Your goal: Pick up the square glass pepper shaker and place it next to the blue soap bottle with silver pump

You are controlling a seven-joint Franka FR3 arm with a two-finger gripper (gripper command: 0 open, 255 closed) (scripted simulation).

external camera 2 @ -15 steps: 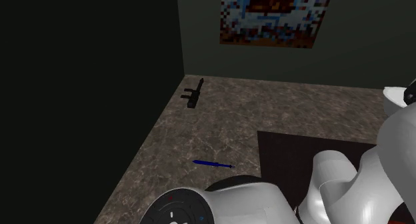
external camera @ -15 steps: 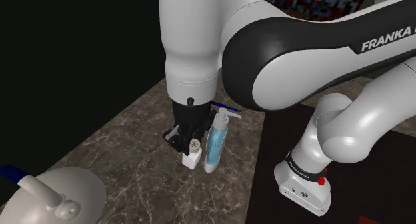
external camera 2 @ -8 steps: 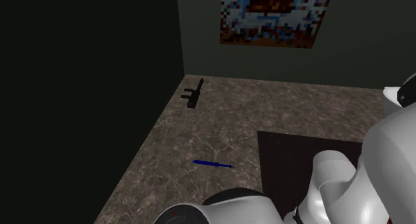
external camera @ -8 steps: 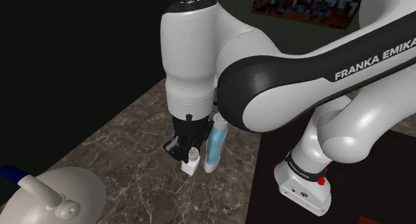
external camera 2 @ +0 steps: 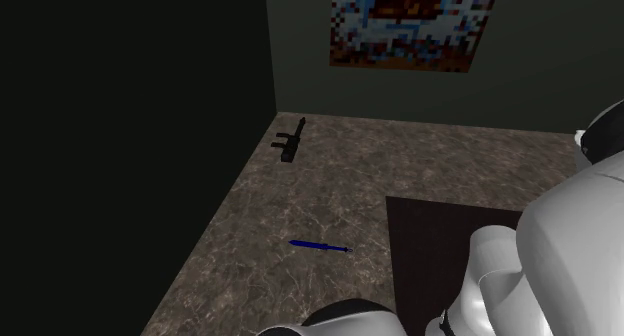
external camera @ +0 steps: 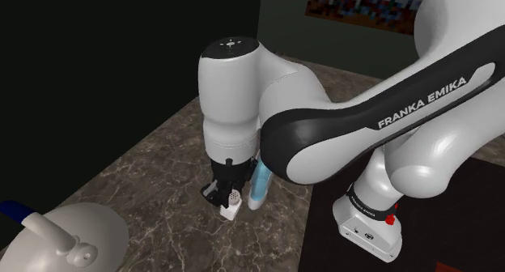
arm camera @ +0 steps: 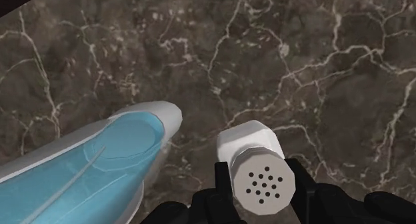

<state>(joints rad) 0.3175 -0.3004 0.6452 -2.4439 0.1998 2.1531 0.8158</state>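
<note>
The gripper (arm camera: 261, 179) is clenched on the white shaker (arm camera: 248, 146), one finger on each side of its holed cap; the shaker is low over the marble counter (external camera: 154, 169), just beside the pale blue bottle (arm camera: 107, 166). A blue pen (external camera 2: 320, 246) lies well apart.

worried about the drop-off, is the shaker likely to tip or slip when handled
Probably stable: the shaker looks short, with a square flat-sided body. Its smooth sides may slip in the end effector. The taller, slim bottle beside it seems likelier to tip if nudged.
</note>
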